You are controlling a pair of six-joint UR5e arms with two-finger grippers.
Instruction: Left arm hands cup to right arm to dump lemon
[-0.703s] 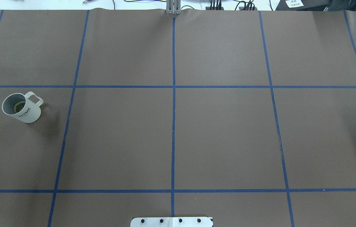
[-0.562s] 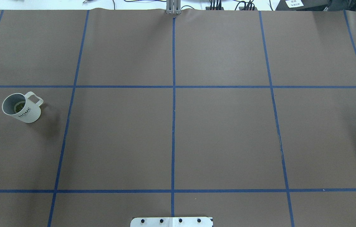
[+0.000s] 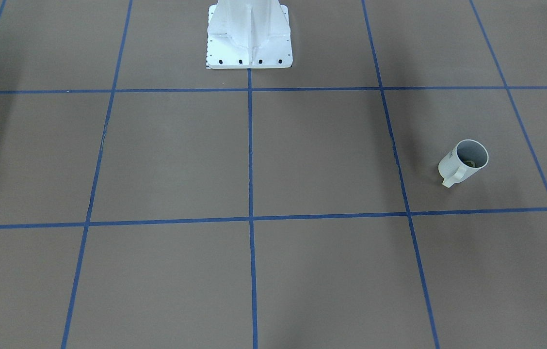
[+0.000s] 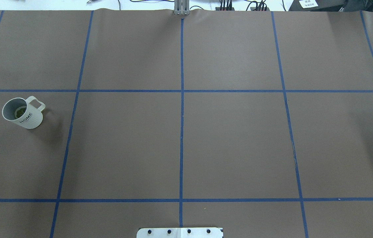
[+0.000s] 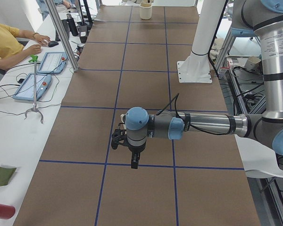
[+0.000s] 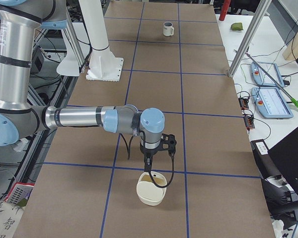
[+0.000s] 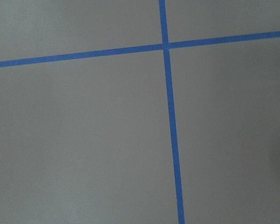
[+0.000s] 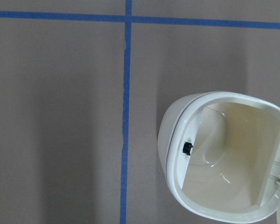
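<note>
Overhead exterior shows nothing has shifted: the HOME mug stands upright at the tabletop's left side, lemon inside, no arm beside it. Whether my left claw or right claw is wide or narrow, I cannot tell. Pickup hasn't begun.

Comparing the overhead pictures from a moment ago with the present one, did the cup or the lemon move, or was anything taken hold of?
Nothing visibly changed. In the overhead view the cup stands upright in the same square near the left edge, its handle turned the same way, with the lemon inside it. Nothing holds it.
</note>
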